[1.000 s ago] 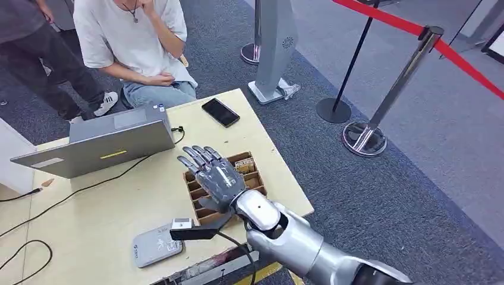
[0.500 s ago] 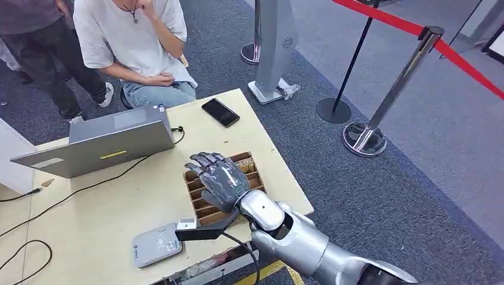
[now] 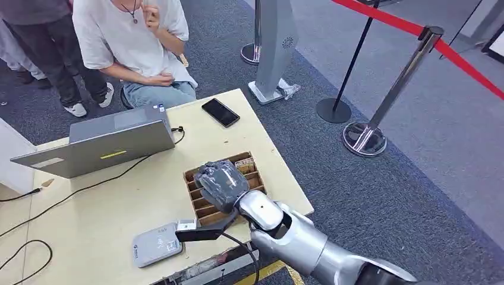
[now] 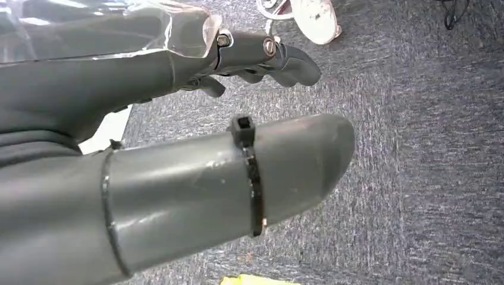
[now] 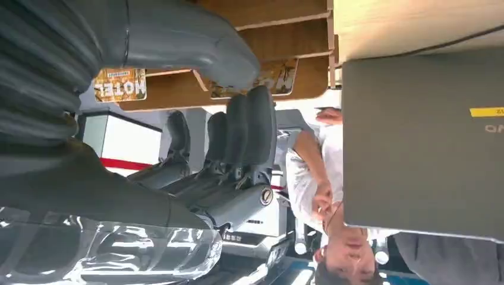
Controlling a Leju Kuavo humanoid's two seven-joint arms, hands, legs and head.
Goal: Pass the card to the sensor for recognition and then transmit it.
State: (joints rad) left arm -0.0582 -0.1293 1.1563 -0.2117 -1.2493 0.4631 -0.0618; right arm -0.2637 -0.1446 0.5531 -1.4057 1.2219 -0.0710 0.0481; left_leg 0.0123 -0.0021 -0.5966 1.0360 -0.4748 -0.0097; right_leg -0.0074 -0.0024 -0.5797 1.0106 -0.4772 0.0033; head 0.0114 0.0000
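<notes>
Lower centre of the head view: the silver right arm reaches up from the bottom edge, wrist bent, putting the right hand (image 3: pixel 221 183) over the brown slotted card box (image 3: pixel 196 205). Its fingers (image 5: pixel 249 139) are curled down toward the slots; in the right wrist view they hang bunched beside the thumb with nothing between them, so the curl looks like the start of a pick, not a hold. No card is gripped yet.

Cards (image 3: pixel 245 163) stand in the far slots of the box, near mid-frame; one printed label reads in the right wrist view (image 5: pixel 119 84). Stood on edge, they likely suit a pinch from above.

Lower left of the head view: the grey card sensor (image 3: pixel 156 244) lies flat on the desk (image 3: pixel 95 208), just beside the box, a short carry from the pick point.

The left hand (image 4: pixel 178 130) hangs over grey carpet in the left wrist view, fingers (image 4: pixel 285 56) loosely curled, holding nothing.

Further up-frame: an open laptop (image 3: pixel 101 142), cable trailing, and a black phone (image 3: pixel 220 112) near the desk's far edge. Beyond, upper left, a seated person in a white shirt (image 3: pixel 128 41). Stanchions and red belt upper right.
</notes>
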